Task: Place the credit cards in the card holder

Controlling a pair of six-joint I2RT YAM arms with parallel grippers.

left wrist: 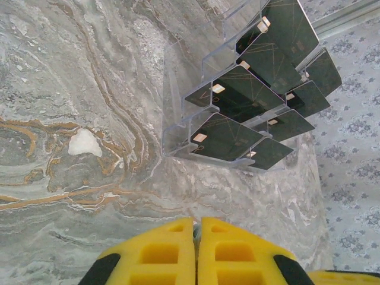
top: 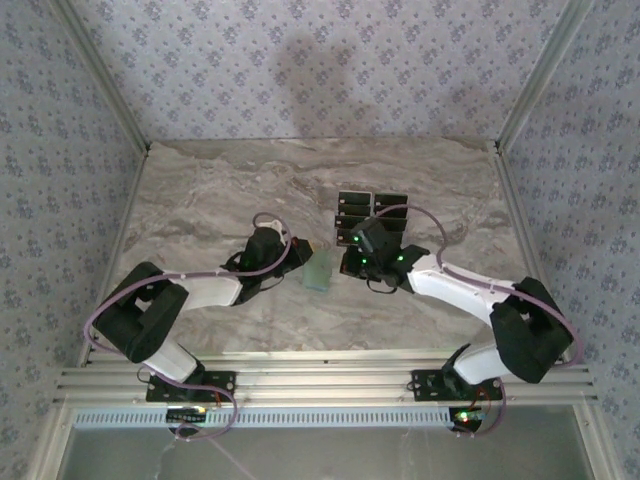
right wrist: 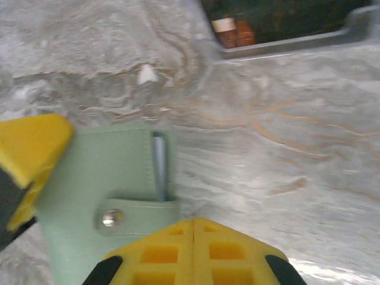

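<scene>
The pale green card holder point(top: 320, 270) lies closed on the marble between both grippers, and in the right wrist view the card holder point(right wrist: 101, 178) shows its snap strap fastened. My left gripper point(top: 300, 258) is at its left edge. In the left wrist view my left gripper point(left wrist: 196, 221) is shut, with a thin pale sliver pinched at the tips. My right gripper point(right wrist: 195, 222), also seen from above point(top: 352, 262), is shut and holds nothing, its tips by the strap's right end. The black credit cards point(left wrist: 237, 95) stand in a clear rack just beyond.
The clear tiered rack point(left wrist: 178, 119) holding the credit cards point(top: 368, 212) stands at the middle of the marble table point(top: 200, 200), just behind the right gripper. Patterned walls and metal rails close in the table on three sides.
</scene>
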